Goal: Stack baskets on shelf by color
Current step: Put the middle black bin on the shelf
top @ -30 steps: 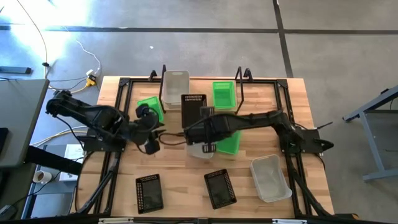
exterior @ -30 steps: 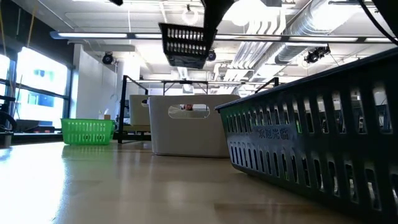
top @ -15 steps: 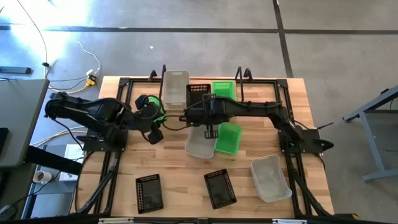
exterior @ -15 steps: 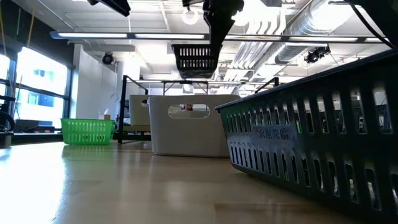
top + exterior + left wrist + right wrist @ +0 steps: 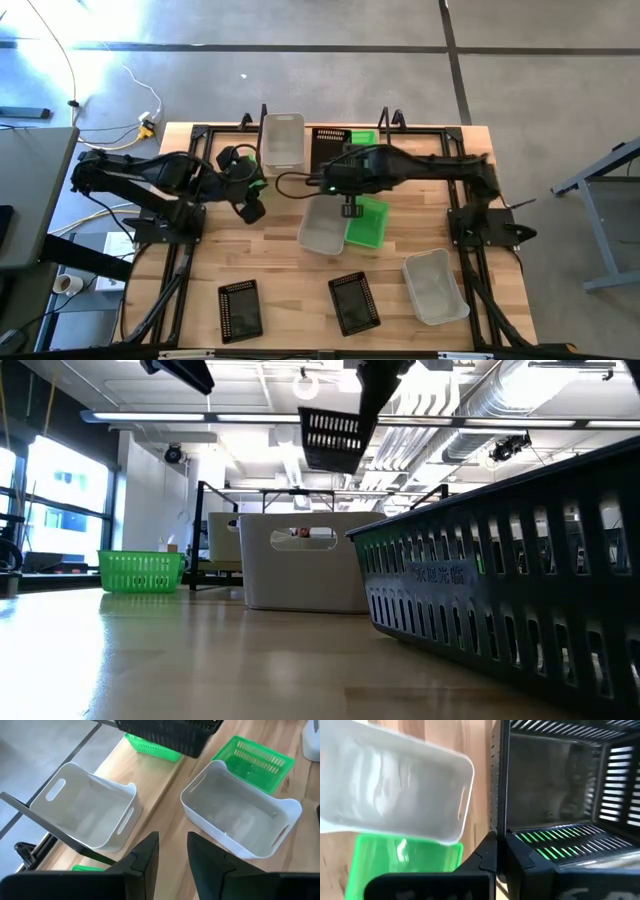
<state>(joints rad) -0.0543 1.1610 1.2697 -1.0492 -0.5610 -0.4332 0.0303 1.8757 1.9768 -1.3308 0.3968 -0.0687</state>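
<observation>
A black perforated basket hangs in the air over the shelf, with my right gripper shut on it. In the low view it hangs high up. Under it on the shelf is a green basket, and a whitish basket stands on the shelf's left part. A second whitish basket and a green one stand on the table. My left gripper hovers at the shelf's left end, open, with nothing between its fingers. My right gripper pinches one wall of the black basket at its rim, one finger inside and one outside. The fingers slant down from above at the basket's near end. The basket hangs lifted clear and slightly tilted.
Near the front edge lie two more black baskets and a whitish one. A green basket shows partly under my left arm. The shelf's black uprights stand at the far edge.
My right gripper has carried the black basket toward the table's far edge and a little right, from above the table's middle to above the shelf, still lifted clear. My left gripper has swung a short way toward the far edge.
</observation>
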